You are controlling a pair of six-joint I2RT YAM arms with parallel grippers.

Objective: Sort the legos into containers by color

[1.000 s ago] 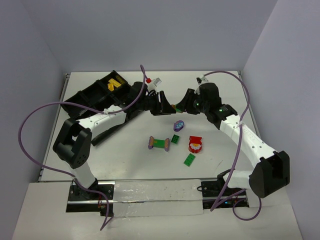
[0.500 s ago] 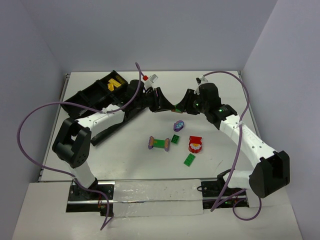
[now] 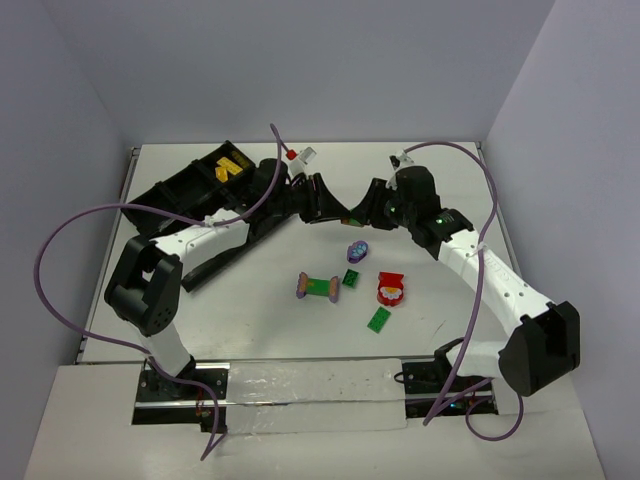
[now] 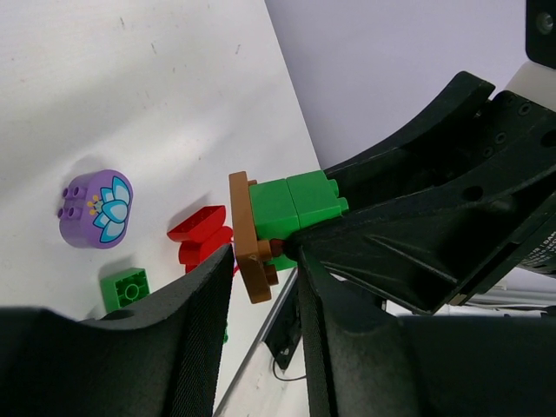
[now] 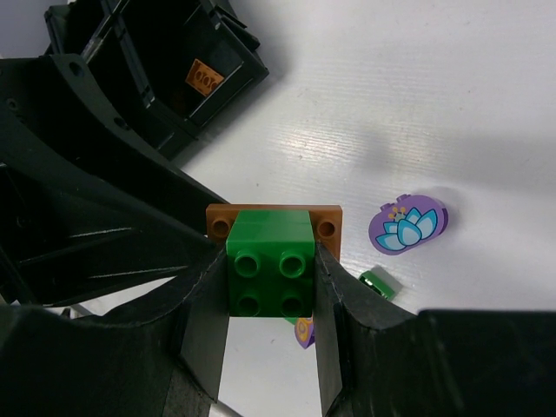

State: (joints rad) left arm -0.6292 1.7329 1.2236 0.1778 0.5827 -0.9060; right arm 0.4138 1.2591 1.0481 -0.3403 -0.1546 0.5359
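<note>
Pinching green brick (image 5: 270,271), right claw (image 5: 270,261) meets left claw (image 4: 263,261), narrow around brown plate (image 4: 243,226), grip unclear.

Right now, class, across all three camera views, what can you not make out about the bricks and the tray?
- Top view: the left arm covers much of the black tray; most compartments' contents are hidden.
- Top view: the green brick on its brown plate is too small to read.
- Left wrist view: the red brick sits half behind a finger; whether the left gripper's jaws pinch the plate is unclear.
</note>
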